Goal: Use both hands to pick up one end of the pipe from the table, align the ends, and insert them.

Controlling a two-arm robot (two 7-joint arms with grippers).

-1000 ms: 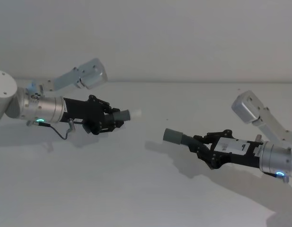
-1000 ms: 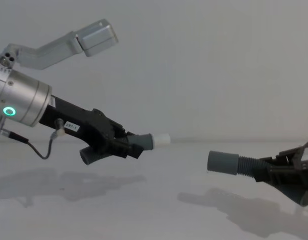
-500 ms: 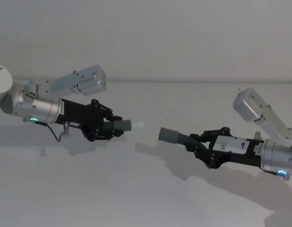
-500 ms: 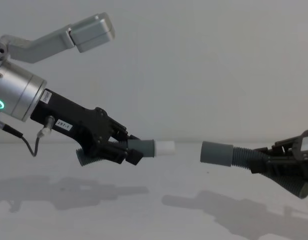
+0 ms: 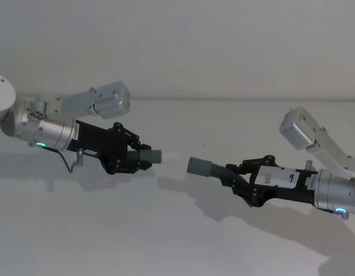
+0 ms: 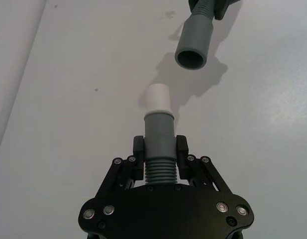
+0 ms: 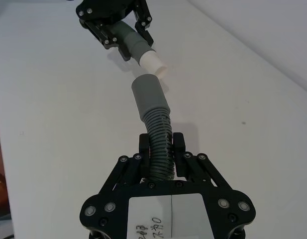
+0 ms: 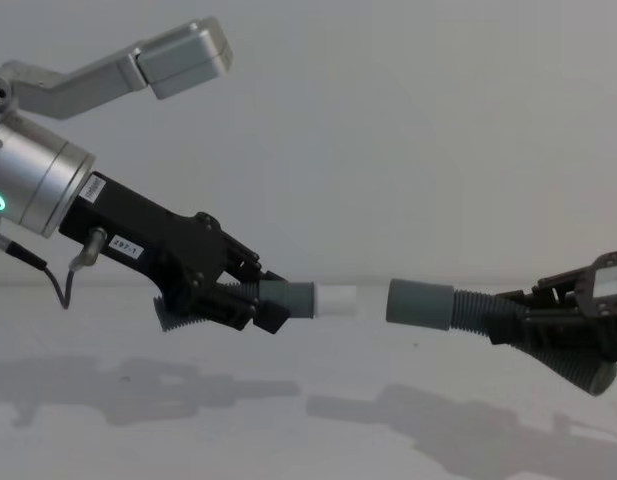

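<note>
end effectors (image 8: 250,297) (image 8: 533,318) level, cuffs (image 8: 420,303) facing

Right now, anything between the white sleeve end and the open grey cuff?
Nothing visible. The left hand holds the piece with the white sleeve, the right hand holds the piece with the grey cuff. In the chest view just open air separates the two ends, both held above the table.
</note>
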